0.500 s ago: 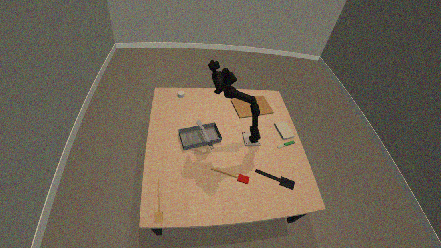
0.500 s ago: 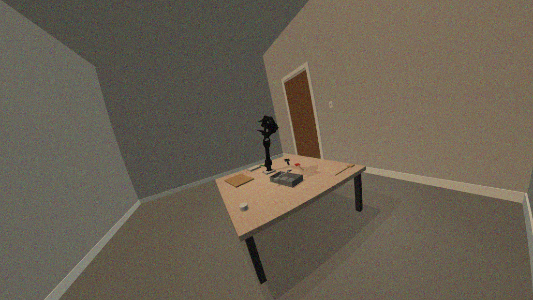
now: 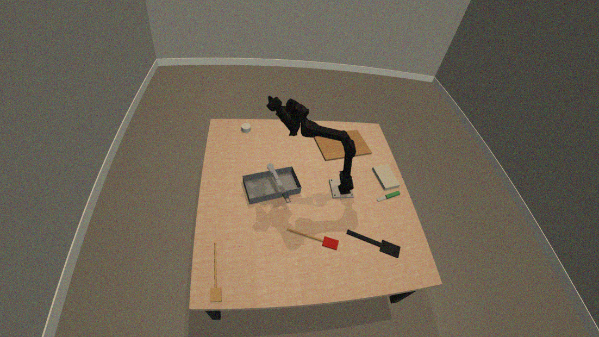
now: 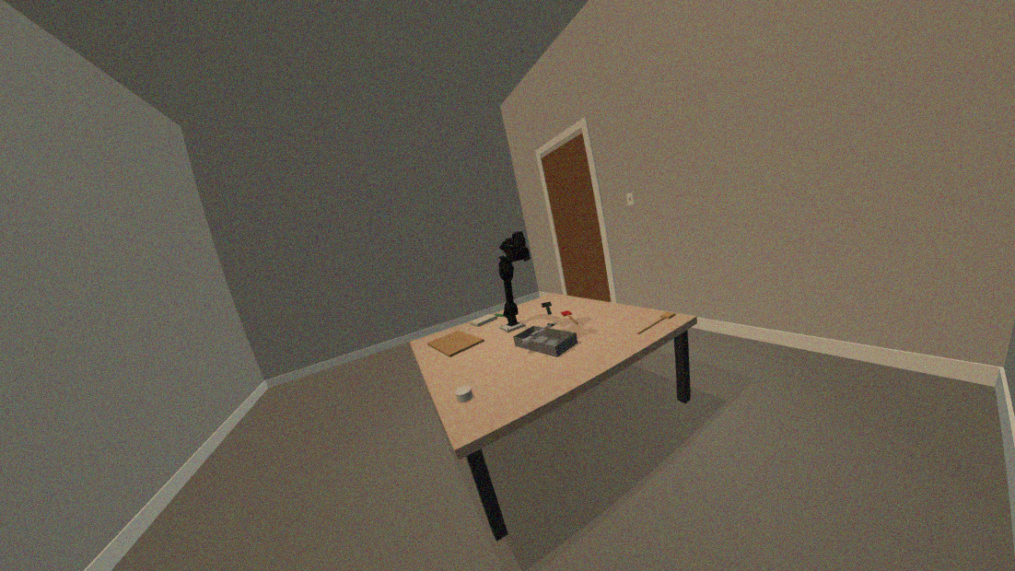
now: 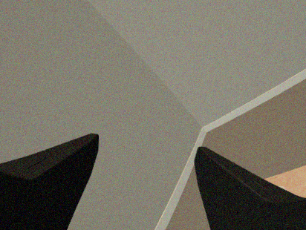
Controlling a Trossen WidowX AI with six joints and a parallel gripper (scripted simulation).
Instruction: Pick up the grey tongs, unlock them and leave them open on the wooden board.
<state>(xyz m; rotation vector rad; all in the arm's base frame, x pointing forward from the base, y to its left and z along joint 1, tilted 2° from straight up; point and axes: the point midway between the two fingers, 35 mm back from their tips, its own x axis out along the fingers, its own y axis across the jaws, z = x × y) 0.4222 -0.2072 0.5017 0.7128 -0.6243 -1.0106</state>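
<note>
The grey tongs (image 3: 275, 178) lie across the roasting tin (image 3: 263, 198) (image 4: 539, 345) in the top view, with one end past the near wall and the other at the far wall. Their arms look closed together. The wooden board (image 3: 328, 152) (image 4: 454, 343) lies flat on the table behind the arm's base. My gripper (image 5: 148, 148) is open and empty, with a wide gap between its black fingertips in the wrist view. It is held high above the table, away from the tongs, and the wrist view shows mostly wall and floor.
A small white round object (image 3: 245, 128) (image 4: 463, 394) stands near the far left corner. A pale block (image 3: 386, 176) and a green-handled knife (image 3: 392, 194) lie right of the base. Red (image 3: 330, 243), black (image 3: 390, 248) and wooden (image 3: 215, 294) spatulas lie toward the near side.
</note>
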